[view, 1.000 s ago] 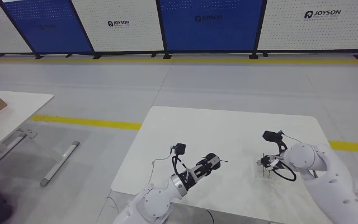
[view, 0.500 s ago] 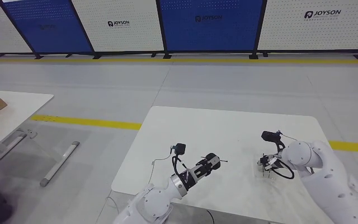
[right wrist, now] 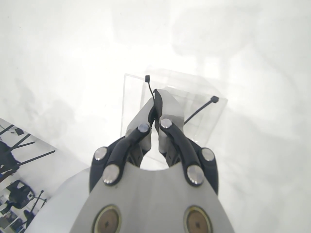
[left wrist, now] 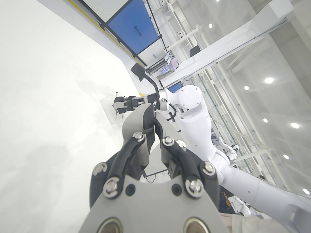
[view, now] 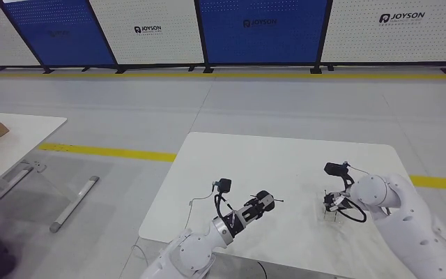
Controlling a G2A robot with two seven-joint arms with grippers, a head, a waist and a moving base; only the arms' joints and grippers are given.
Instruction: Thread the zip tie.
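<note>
Above the clear box (right wrist: 131, 103), right gripper (right wrist: 157, 96) jaws closed on a zip tie (right wrist: 150, 86).
Well apart from it, left gripper (left wrist: 153, 113) jaws clamp a thin black strip (left wrist: 148, 130).

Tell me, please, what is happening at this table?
The right gripper is shut on a zip tie that stands in a clear holder on the white table. A second tie leans in the same holder. The left gripper, some way off over the table, is shut on a thin black strap, probably another tie. Nothing is threaded yet.
</note>
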